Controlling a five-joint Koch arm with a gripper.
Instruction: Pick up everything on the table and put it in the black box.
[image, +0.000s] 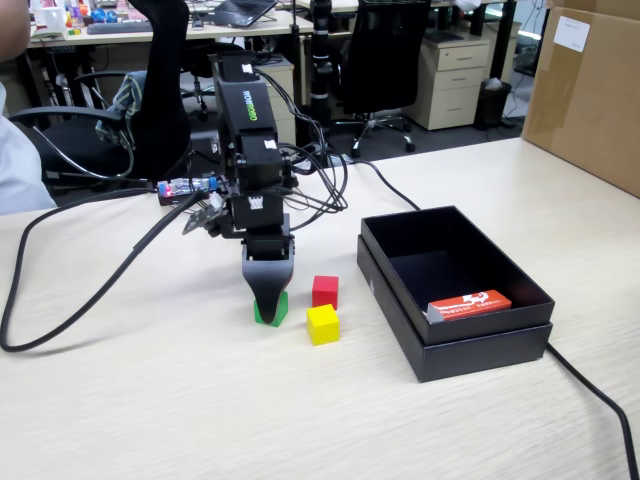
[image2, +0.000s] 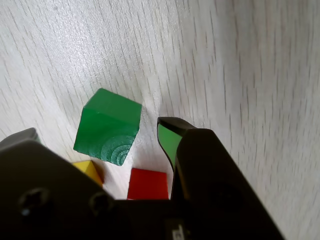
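The green cube (image: 281, 309) (image2: 107, 127) rests on the pale wood table (image: 150, 400), and my gripper (image: 268, 300) (image2: 97, 131) has come down over it. The jaws stand open on either side of the cube, with bare table showing between the right jaw and the cube in the wrist view. The red cube (image: 325, 291) (image2: 147, 184) and the yellow cube (image: 322, 324) (image2: 90, 170) sit close together just right of the gripper in the fixed view. The black box (image: 455, 215) lies further right.
A flat red-orange packet (image: 468, 304) lies inside the box. A brown cardboard carton (image: 590, 90) stands at the table's far right. Black cables (image: 600, 400) run across the table on both sides, and office chairs stand behind the arm.
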